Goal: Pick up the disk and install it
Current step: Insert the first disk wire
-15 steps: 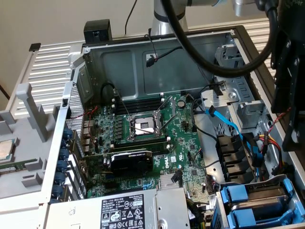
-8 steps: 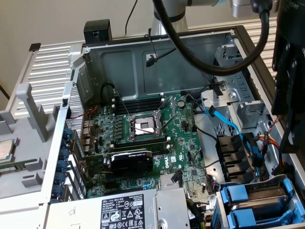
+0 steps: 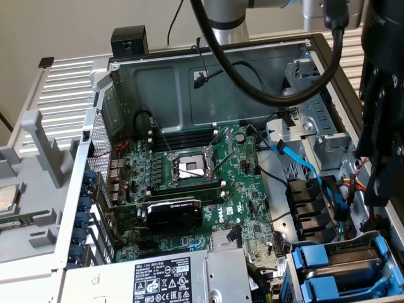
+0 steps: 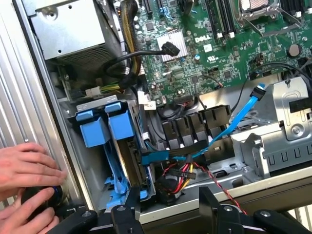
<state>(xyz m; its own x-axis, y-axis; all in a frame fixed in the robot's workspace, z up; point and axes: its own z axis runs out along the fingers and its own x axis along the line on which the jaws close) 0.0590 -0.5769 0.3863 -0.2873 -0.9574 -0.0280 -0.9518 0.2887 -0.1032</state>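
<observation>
Two blue-fronted drive carriers (image 3: 328, 268) sit side by side in the drive cage at the open computer case's near right corner. In the wrist view they show as two blue handles (image 4: 105, 126). No white label shows, so I cannot tell which one is the disk. My gripper (image 4: 168, 209) hovers above the case wall beside that cage, open, with nothing between its black fingers (image 4: 130, 204). In the exterior view it is the dark bulk at the exterior view's right (image 3: 379, 158).
A person's hands (image 4: 29, 180) rest on a dark round part at the case's outer edge, close to my gripper. A blue data cable (image 4: 234, 122), red-yellow wires (image 4: 183, 170), a metal bay (image 4: 292, 117), the motherboard (image 3: 189, 183) and the power supply (image 3: 183, 278) fill the case.
</observation>
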